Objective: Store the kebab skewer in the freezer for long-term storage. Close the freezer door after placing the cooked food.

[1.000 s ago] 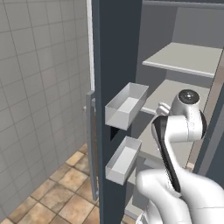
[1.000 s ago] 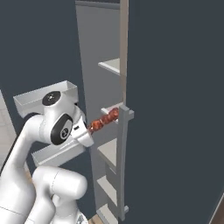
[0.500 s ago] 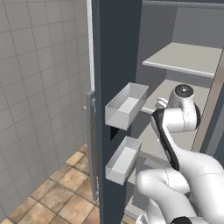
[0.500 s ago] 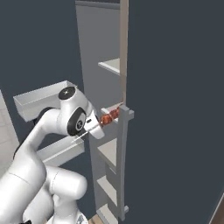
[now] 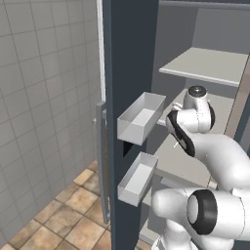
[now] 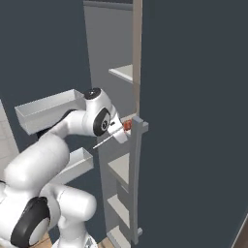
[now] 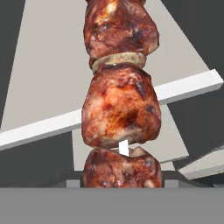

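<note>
Centrally, the arm is reaching forward into the freezer (image 6: 121, 58), its end effector (image 6: 122, 131) clenched on the kebab skewer (image 7: 120, 96) above a pale shelf (image 7: 48, 87).

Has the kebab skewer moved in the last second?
Yes. The kebab skewer has gone further into the freezer, toward the grey handle in the right base view.

The kebab skewer (image 7: 120, 109) carries glossy reddish-brown meat chunks stacked along a pale stick, running straight out from the end effector (image 6: 121, 135) that grips it. The freezer (image 5: 210, 68), slate-blue with pale grey shelves, surrounds the end effector. The freezer door (image 5: 129, 73) stands open to its left, grey bins facing inward.
</note>
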